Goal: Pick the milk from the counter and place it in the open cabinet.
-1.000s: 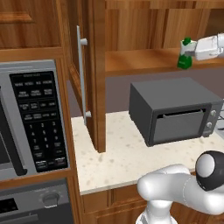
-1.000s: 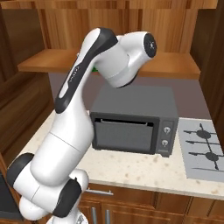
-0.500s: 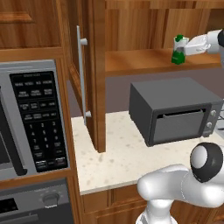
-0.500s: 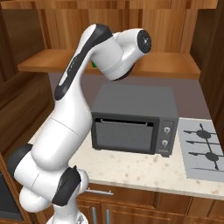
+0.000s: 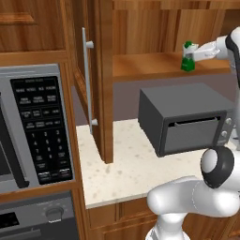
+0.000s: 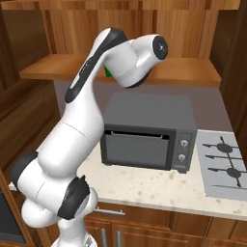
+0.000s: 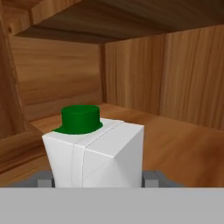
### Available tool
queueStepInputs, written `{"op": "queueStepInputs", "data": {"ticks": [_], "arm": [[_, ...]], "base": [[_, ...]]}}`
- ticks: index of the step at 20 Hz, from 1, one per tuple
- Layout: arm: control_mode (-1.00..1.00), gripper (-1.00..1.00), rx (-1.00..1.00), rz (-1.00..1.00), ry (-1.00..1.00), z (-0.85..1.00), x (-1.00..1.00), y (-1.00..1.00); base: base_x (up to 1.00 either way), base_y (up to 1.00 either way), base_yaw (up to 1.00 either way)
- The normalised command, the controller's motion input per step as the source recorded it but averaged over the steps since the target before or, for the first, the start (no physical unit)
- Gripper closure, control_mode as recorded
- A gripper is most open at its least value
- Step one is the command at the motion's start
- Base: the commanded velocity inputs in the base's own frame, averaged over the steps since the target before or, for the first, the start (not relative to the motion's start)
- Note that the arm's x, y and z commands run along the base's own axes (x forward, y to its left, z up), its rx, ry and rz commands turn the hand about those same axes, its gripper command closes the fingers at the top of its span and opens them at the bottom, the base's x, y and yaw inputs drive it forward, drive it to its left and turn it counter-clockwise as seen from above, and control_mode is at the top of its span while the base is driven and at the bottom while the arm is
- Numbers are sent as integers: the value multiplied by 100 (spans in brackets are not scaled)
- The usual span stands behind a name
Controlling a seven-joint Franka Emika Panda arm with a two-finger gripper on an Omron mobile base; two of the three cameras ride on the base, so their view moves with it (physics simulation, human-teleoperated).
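Pinching the milk (image 5: pixel 188 56) between its fingers, the gripper (image 5: pixel 196 55) has carried the carton further left and deeper over the cabinet (image 5: pixel 154 65) shelf than half a second ago, upright above the toaster oven (image 5: pixel 185 117) on the counter (image 5: pixel 126 173).

You've got the gripper (image 5: pixel 196 53) clamped on the milk (image 5: pixel 188 57), upright at the cabinet (image 5: pixel 154 63) shelf (whether the base touches the wood, you can't tell). The door (image 5: pixel 96 79) stands open at left, toaster oven (image 5: pixel 185 117) on the counter (image 5: pixel 126 173) below.
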Motion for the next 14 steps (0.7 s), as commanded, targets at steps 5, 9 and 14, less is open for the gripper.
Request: {"op": "queueStepInputs", "data": {"ticks": [5, 9, 14], "arm": [[-100, 100, 0, -4, 2, -17, 21, 0], [-100, 100, 0, -5, 2, -9, 26, 0], [-100, 100, 0, -5, 3, -2, 29, 0]], "base": [[0, 0, 0], [0, 0, 0], [0, 0, 0]]}}
